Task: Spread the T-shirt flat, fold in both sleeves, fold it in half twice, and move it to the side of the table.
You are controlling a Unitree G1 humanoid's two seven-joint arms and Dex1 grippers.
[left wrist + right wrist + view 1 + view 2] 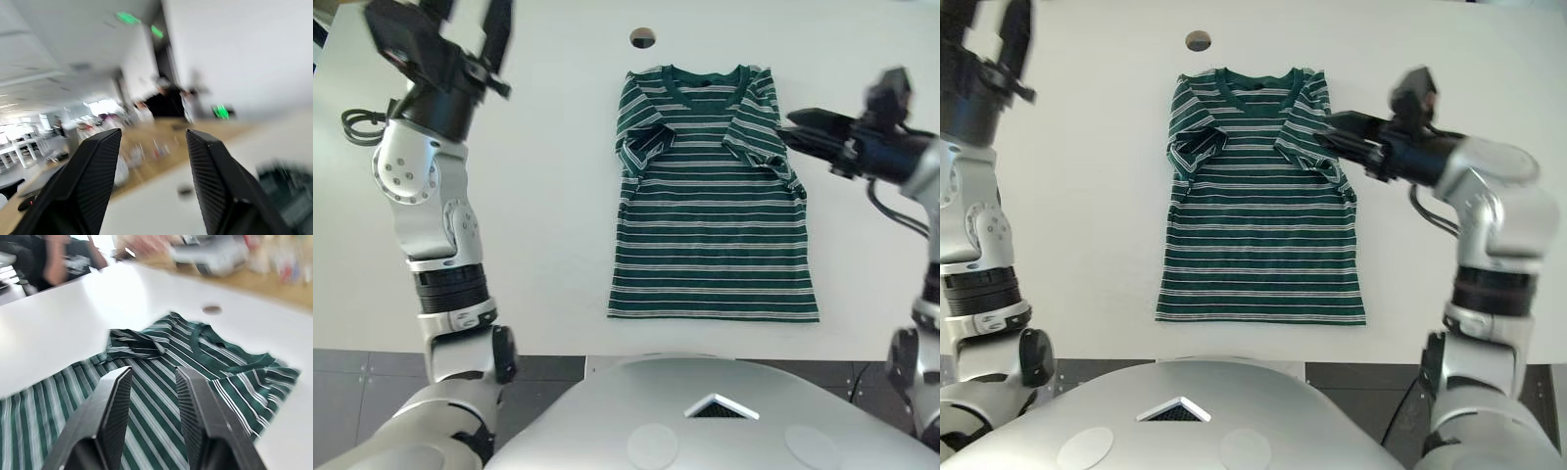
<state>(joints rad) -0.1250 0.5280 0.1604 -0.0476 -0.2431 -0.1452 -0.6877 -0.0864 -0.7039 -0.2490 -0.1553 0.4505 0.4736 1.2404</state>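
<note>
While the striped T-shirt (710, 215) lies flat mid-table (548, 196) with both sleeves (646, 147) tucked in, the head view shows the left gripper (460, 15) raised well off to its left and the right gripper (788, 127) by its right edge. Left wrist view: fingers (93, 181) partly open, empty. Right wrist view: fingers (115, 411) narrowly apart, empty, over the stripes. A pinch catching only one layer could drag a tucked sleeve loose.
</note>
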